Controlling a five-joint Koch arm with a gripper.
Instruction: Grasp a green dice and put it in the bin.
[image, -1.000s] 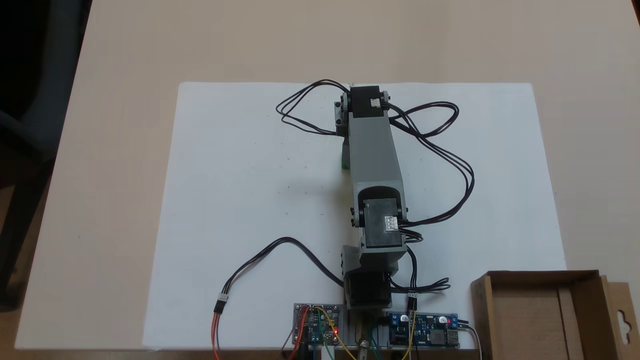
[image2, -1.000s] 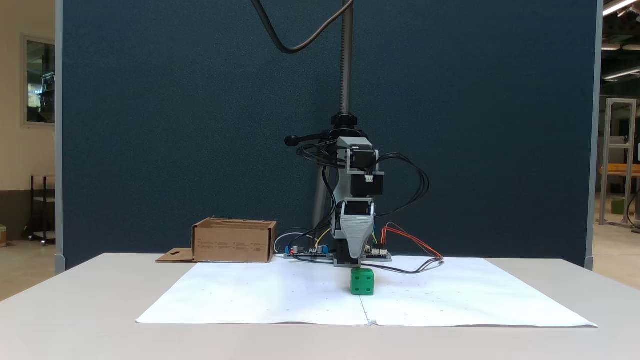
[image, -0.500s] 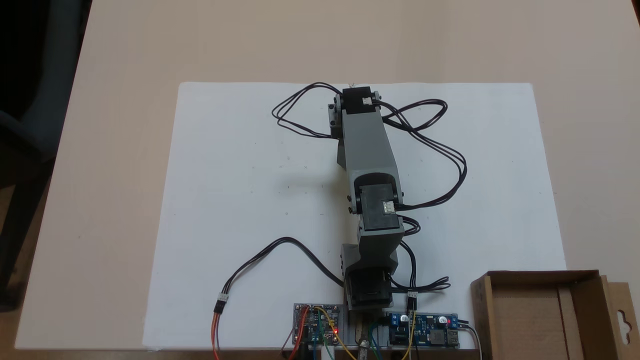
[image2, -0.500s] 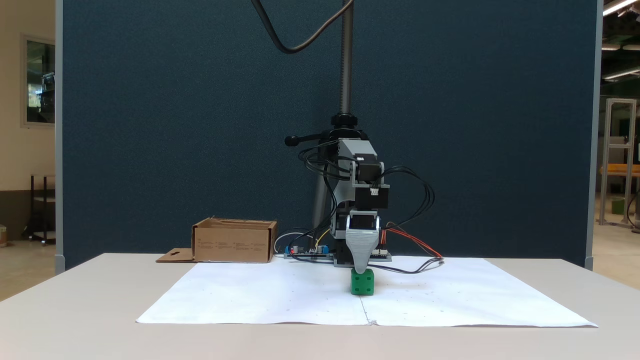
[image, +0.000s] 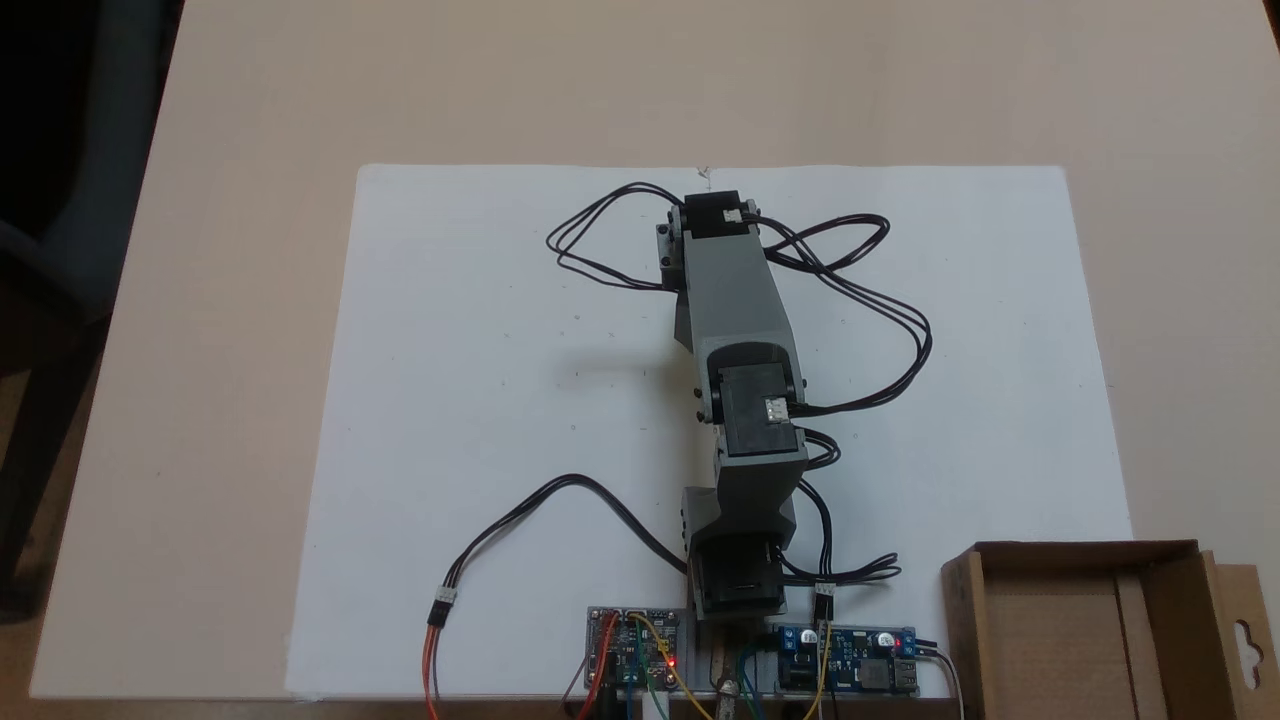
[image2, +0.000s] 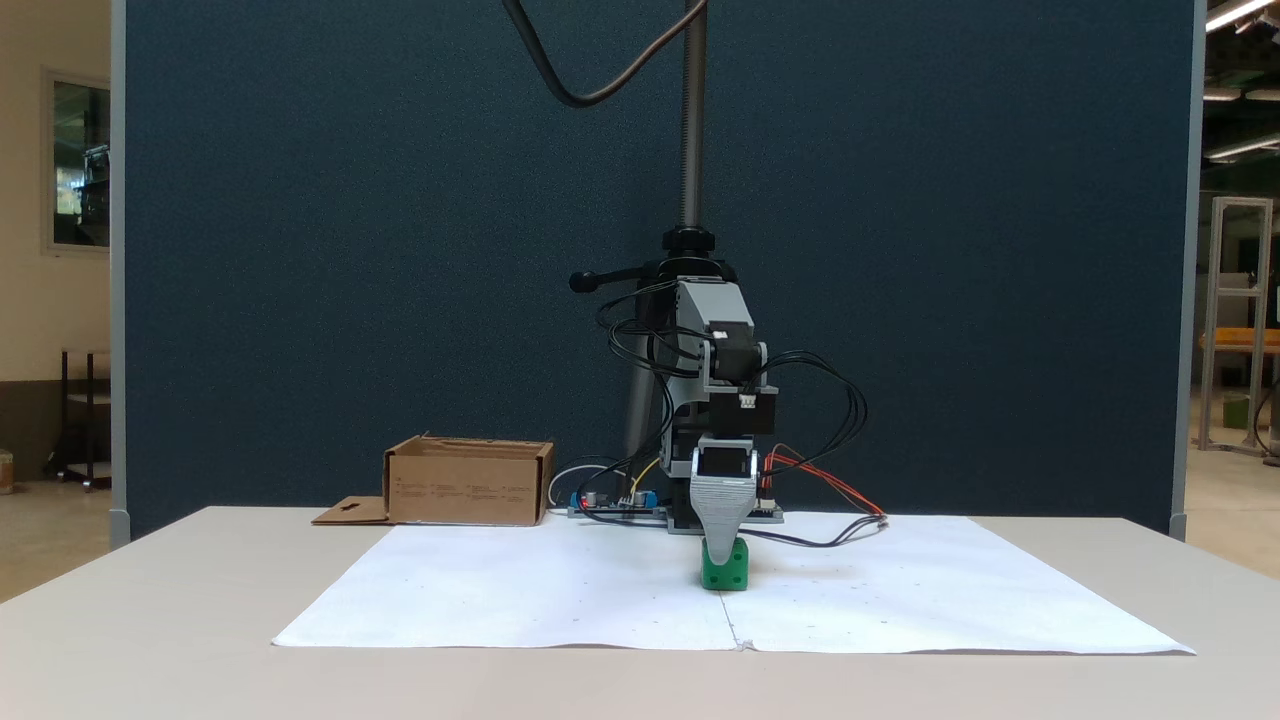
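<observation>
The green dice (image2: 725, 575) sat on the white paper sheet (image2: 560, 600), some way in from the sheet's front edge and about midway along it in the low fixed view. The arm (image: 735, 320) reached out over the sheet from the sheet's base-side edge, where the circuit boards (image: 636, 648) lay. The gripper (image2: 724, 556) pointed straight down, its tapered grey front jaw overlapping the top part of the dice in that view. Only one jaw tip showed; the other lay behind it, so I could not tell whether the jaws were apart, closed, or already pinching the cube. In the top-down fixed view the arm's body covered the spot where the dice should be.

The bin (image: 1080, 620) stood off the sheet's corner on the base side, well apart from the dice, and what showed of its inside looked bare.

Progress, as judged: approach and descent done; dice still resting on the sheet, not lifted. Left: confirm grip, lift, carry back toward the bin, release over it.
</observation>
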